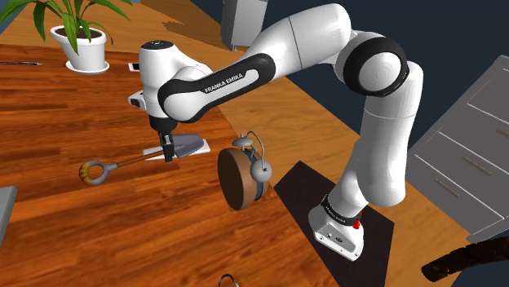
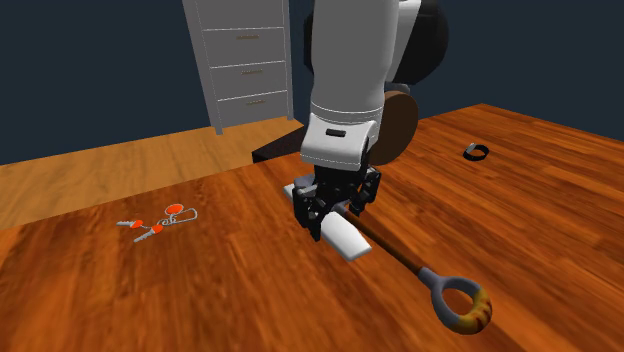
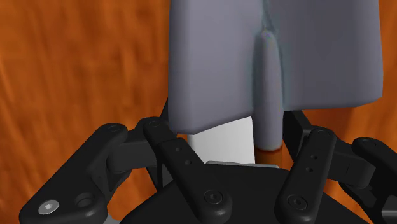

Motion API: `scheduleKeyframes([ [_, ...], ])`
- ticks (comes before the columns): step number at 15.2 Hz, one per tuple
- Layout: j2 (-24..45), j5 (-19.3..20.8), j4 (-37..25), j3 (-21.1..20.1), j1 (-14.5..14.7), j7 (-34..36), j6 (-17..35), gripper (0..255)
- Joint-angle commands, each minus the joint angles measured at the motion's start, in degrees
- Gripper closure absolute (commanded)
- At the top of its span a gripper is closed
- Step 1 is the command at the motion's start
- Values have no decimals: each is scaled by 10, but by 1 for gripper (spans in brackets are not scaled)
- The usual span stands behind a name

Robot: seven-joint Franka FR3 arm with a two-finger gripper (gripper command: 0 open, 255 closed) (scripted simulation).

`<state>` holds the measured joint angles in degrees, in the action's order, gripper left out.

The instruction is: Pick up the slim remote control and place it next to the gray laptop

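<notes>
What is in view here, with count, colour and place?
table: one, brown wood, centre of scene
spatula: one, grey blade, brown ring-ended handle, on the table
remote control: one, white, by the spatula
alarm clock: one, brown, near the table edge
keys: one bunch, orange tags, on the table
potted plant: one, green, white pot, on the table
drawer cabinet: one, grey, beyond the table
arm: one, white, dark joints
claw: one, black, at the remote control

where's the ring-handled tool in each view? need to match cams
Shoulder view: ring-handled tool left of centre, ring toward the picture's left, grey blade right of the gripper.
Second exterior view: lower right, shaft running up-left under the gripper.
Wrist view: its grey blade just beyond the gripper.
Shared landmark: the gripper, where shaft meets blade.
</notes>
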<state>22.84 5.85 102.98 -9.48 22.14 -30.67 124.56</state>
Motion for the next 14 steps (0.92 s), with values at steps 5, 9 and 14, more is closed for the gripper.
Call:
scheduleKeyframes([
  [5, -8, -2, -5, -1, 0, -1, -12, 255],
  [9, -21, -5, -17, -2, -1, -4, -38, 255],
  [14, -36, -9, -36, -4, -2, -7, -71, 255],
])
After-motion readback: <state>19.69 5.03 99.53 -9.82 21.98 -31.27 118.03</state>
